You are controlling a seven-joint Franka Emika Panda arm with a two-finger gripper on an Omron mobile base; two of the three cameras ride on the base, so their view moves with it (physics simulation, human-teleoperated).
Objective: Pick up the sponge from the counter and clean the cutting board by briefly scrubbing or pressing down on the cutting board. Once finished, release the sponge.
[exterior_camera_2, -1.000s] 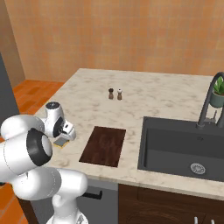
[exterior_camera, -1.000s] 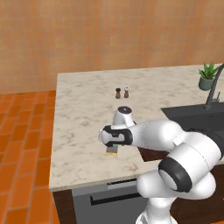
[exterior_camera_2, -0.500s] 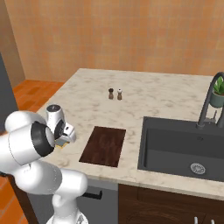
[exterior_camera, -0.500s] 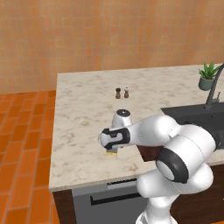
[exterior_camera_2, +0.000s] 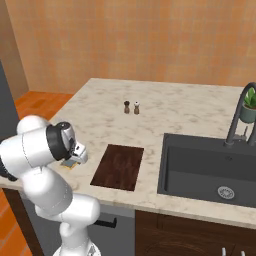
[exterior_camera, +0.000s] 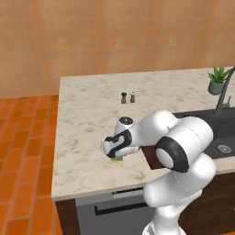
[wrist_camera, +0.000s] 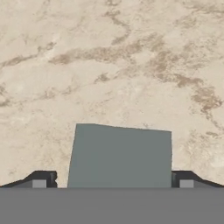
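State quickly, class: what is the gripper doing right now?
Gripper: open, its fingertips either side of the sponge on the counter, not visibly clamped.

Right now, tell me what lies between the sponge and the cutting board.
Bare marble counter and nothing else, as the right base view shows. The sponge lies just left of the cutting board, under the gripper, with a narrow strip of counter between them.

We see the sponge (wrist_camera: 119, 156) lying on the counter (exterior_camera: 87, 114) near its front edge, between the fingertips of the gripper (exterior_camera: 115, 157), with the cutting board (exterior_camera_2: 119, 166) just to its right. Right of the board sits the sink (exterior_camera_2: 207, 169), the faucet (exterior_camera_2: 238, 117) and a potted plant (exterior_camera: 217, 80) behind it. Two shakers (exterior_camera_2: 131, 107) stand side by side farther back on the counter, well behind the board.
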